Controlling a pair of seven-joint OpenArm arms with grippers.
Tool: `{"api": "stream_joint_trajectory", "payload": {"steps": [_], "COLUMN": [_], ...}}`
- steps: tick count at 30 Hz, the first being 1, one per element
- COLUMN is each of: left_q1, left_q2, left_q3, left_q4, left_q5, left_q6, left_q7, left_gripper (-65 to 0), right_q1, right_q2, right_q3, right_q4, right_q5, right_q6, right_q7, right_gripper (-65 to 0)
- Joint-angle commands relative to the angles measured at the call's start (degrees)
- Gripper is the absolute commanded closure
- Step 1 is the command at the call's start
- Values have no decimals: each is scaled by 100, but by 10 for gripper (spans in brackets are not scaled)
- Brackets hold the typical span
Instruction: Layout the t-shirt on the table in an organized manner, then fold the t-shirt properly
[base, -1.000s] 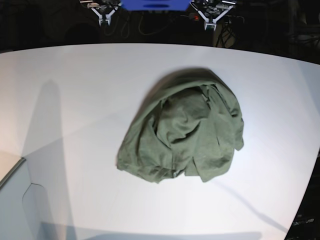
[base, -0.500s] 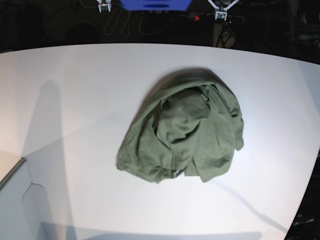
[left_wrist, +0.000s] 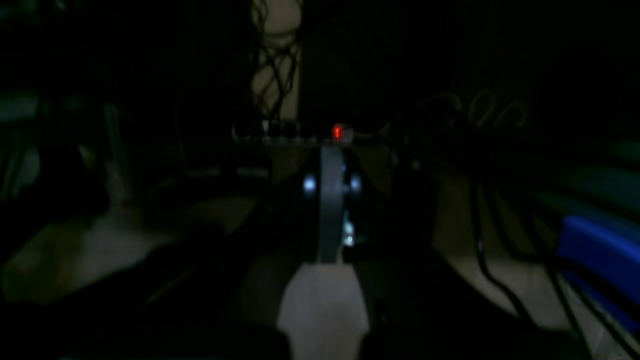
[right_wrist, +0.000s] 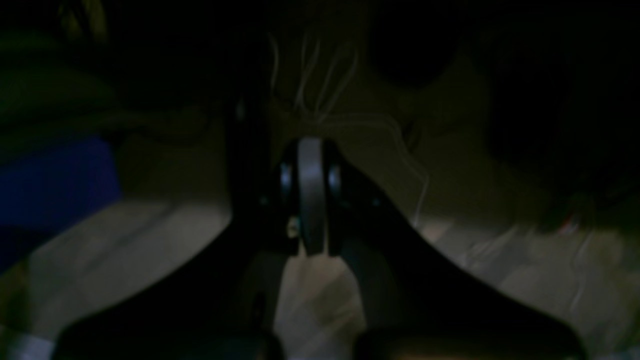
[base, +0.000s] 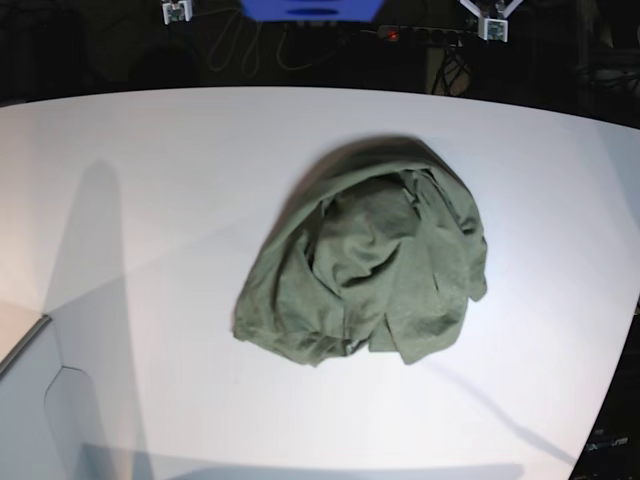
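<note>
both gripper tips (base: 176, 11) cut off at top edge; wrist views dark, blurred.

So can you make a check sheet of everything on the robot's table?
Surface: the table is white, smooth and bare around the shirt.
Job's things: the t-shirt lies crumpled in a heap, not laid out.
Clutter: a white box-like thing at the near left corner.
Grippers: left gripper and right gripper are shut, empty, beyond the far edge.
Cables: cables hang behind the table.
Surroundings: dark, with a blue box and a power strip.
</note>
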Motion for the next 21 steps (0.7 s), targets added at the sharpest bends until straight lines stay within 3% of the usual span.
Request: {"api": "stream_joint_trajectory", "payload": {"steps": [1, 5, 12, 19, 21], "left_q1": [227, 701, 1071, 561, 271], "left_q2": [-104, -455, -1009, -1018, -1018], "left_q3": [-1, -10, -27, -810, -933], "left_q4": [351, 1362, 2804, 3173, 3120], "left_q5": [-34, -218, -825, -1432, -1616], "left_q6": [-49, -14, -14, -49, -49], "left_q7": [-140, -140, -140, -140, -140], "left_gripper": [0, 0, 0, -4, -42], "right_q1": [-280, -825, -1423, -790, -500], "right_q2": [87, 175, 140, 140, 131], "right_q3": [6, 24, 657, 859, 859], "right_q4": [329, 1560, 3538, 4074, 4101], "right_q5": [16, 16, 16, 16, 16], "right_q6": [14, 14, 14, 14, 14], "right_q7": [117, 117, 117, 99, -156], "right_gripper": [0, 0, 0, 0, 0]}}
